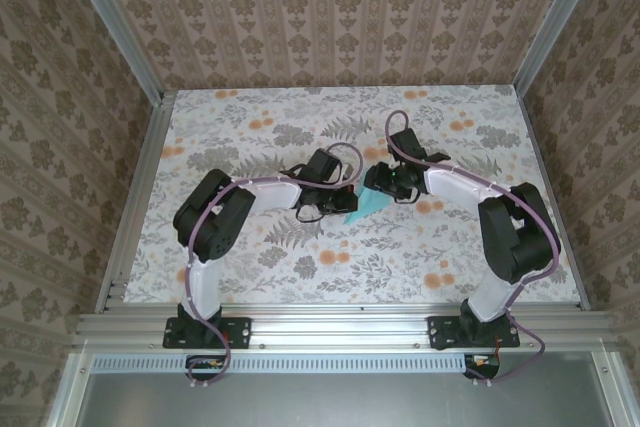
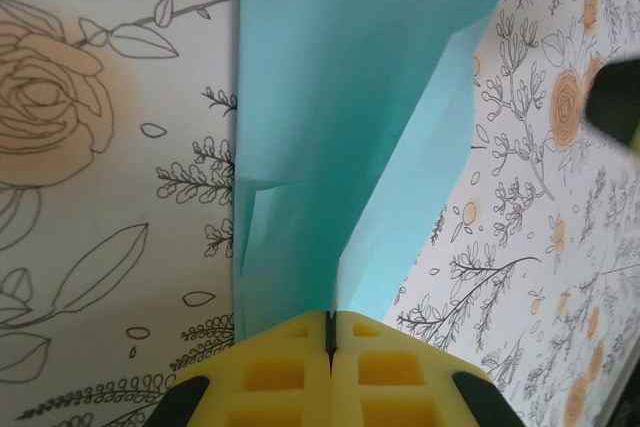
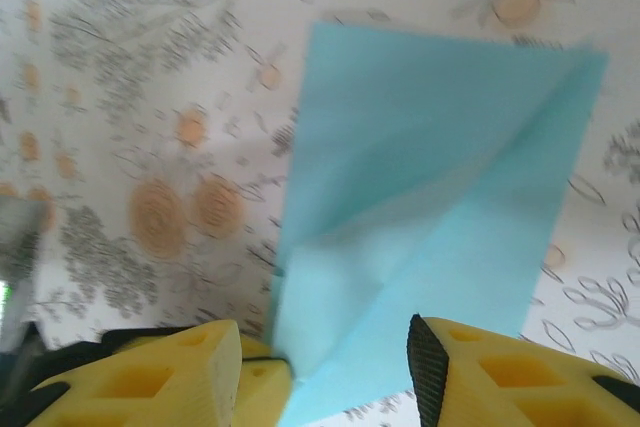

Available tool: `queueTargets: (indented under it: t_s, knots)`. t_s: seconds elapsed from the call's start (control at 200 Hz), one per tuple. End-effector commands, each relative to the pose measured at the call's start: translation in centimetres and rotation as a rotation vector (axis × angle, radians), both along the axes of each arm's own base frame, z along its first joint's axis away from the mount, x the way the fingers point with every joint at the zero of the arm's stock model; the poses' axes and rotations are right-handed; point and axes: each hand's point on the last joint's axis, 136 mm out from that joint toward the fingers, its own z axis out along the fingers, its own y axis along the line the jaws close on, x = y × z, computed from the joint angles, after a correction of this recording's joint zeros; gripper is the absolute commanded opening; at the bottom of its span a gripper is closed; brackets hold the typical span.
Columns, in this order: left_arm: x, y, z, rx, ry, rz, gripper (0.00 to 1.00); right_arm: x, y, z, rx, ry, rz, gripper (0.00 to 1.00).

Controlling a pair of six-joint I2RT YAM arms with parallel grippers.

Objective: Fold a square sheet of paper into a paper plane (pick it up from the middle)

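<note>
The turquoise sheet of paper is folded, with layered flaps and diagonal creases, and lies between the two grippers at mid-table. My left gripper is shut on its near edge. In the left wrist view the yellow fingers are pressed together at the gripper's tip, and the paper rises away from them in overlapping layers. My right gripper is open. The paper passes between its two yellow fingertips without either touching it. A yellow finger of the left gripper shows at the paper's lower corner.
The floral-print table is bordered by aluminium rails and patterned walls. Both arms reach in from the near edge and meet at the centre, their grippers close together. A dark blurred part of the right gripper shows at the left wrist view's right edge.
</note>
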Motion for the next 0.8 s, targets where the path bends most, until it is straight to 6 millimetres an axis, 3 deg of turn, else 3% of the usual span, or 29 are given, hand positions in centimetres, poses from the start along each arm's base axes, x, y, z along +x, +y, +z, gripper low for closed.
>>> queueTargets:
  t_s: [0.0, 0.385, 0.795]
  knots:
    - [0.1, -0.5, 0.1, -0.027, 0.073, 0.037, 0.0, -0.5, -0.3, -0.5, 0.007, 0.011, -0.035, 0.5]
    - [0.6, 0.3, -0.9, -0.075, 0.124, 0.103, 0.0, -0.1, 1.4, -3.0, 0.035, 0.053, 0.073, 0.46]
    - [0.7, 1.0, -2.3, -0.035, 0.178, 0.126, 0.0, -0.4, 0.5, -5.2, -0.033, 0.124, 0.058, 0.5]
